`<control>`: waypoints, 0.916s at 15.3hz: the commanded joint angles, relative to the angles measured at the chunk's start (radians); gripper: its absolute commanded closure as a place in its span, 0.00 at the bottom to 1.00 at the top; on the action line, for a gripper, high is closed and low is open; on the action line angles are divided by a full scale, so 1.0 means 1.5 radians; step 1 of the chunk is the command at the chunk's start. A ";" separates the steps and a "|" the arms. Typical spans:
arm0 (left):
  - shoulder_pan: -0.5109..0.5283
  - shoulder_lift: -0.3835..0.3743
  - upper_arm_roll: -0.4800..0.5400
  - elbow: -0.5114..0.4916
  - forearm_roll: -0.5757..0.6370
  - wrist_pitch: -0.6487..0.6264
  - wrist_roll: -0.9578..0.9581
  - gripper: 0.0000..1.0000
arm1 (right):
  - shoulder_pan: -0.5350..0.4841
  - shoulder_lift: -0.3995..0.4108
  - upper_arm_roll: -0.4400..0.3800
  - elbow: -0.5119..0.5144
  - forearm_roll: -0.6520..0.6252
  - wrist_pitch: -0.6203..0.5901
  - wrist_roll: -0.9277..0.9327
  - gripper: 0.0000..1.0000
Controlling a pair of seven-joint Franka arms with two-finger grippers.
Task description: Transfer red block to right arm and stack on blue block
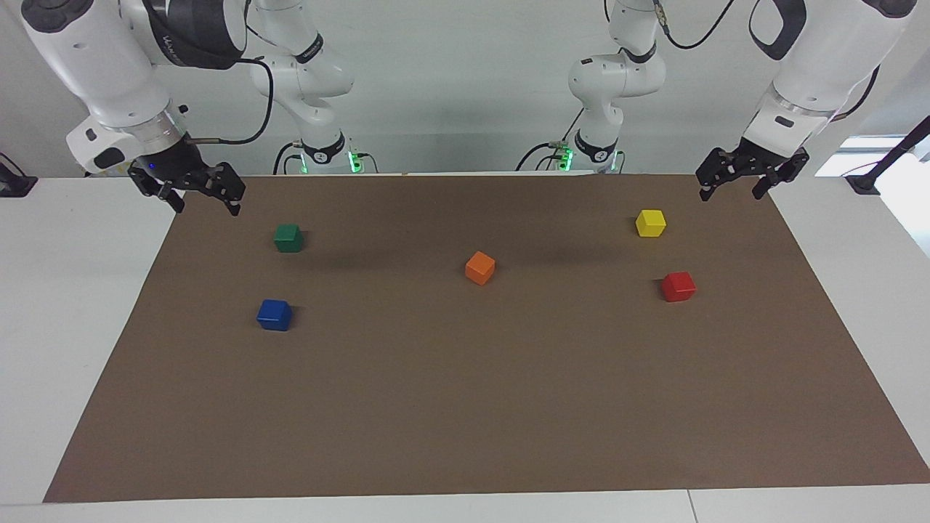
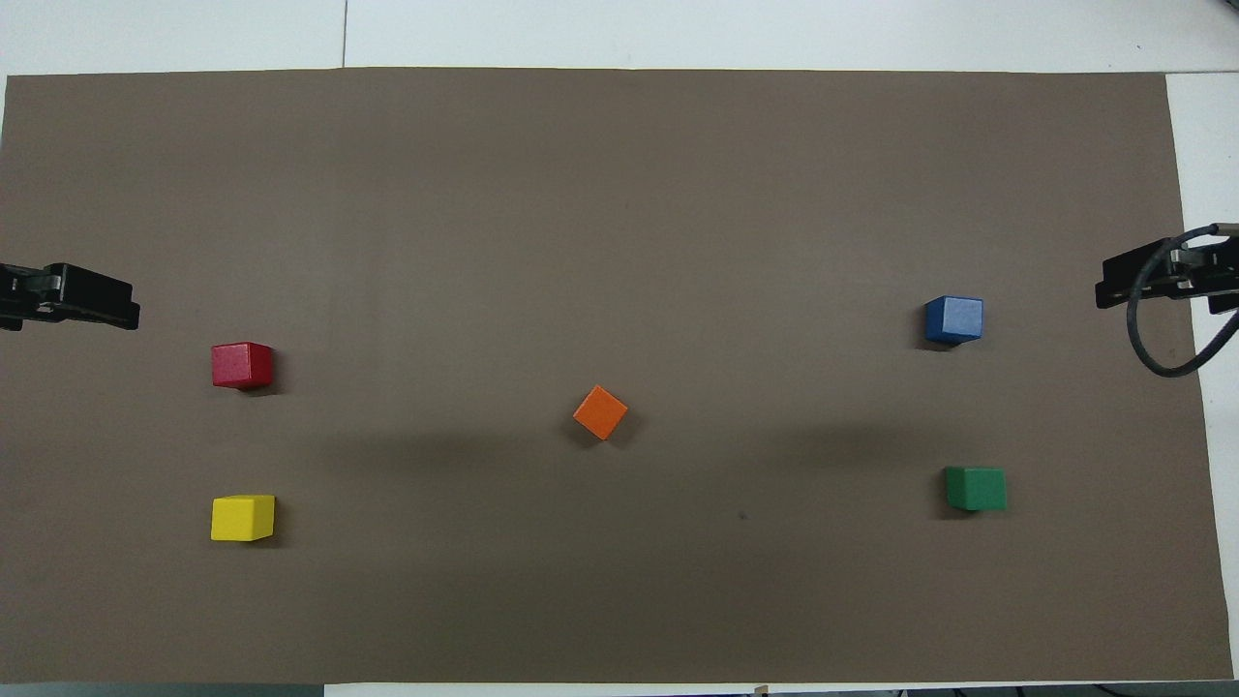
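Both claws, left claw and right claw, gape empty only facing; overhead shows tips.

White table carries brown mat; on mat: red block, blue block, green, orange, yellow cubes.

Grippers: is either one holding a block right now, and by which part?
Nothing is held. The left gripper and right gripper hang open and empty; the red block lies untouched on the mat.
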 commanded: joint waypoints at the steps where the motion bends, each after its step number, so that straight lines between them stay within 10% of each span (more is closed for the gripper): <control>1: 0.002 -0.009 -0.002 -0.011 -0.006 0.013 -0.008 0.00 | -0.004 -0.016 0.000 -0.017 -0.001 0.015 -0.009 0.00; 14: 0.006 -0.012 0.045 -0.111 -0.007 0.133 0.019 0.00 | 0.001 -0.016 0.001 -0.013 0.001 0.019 0.000 0.00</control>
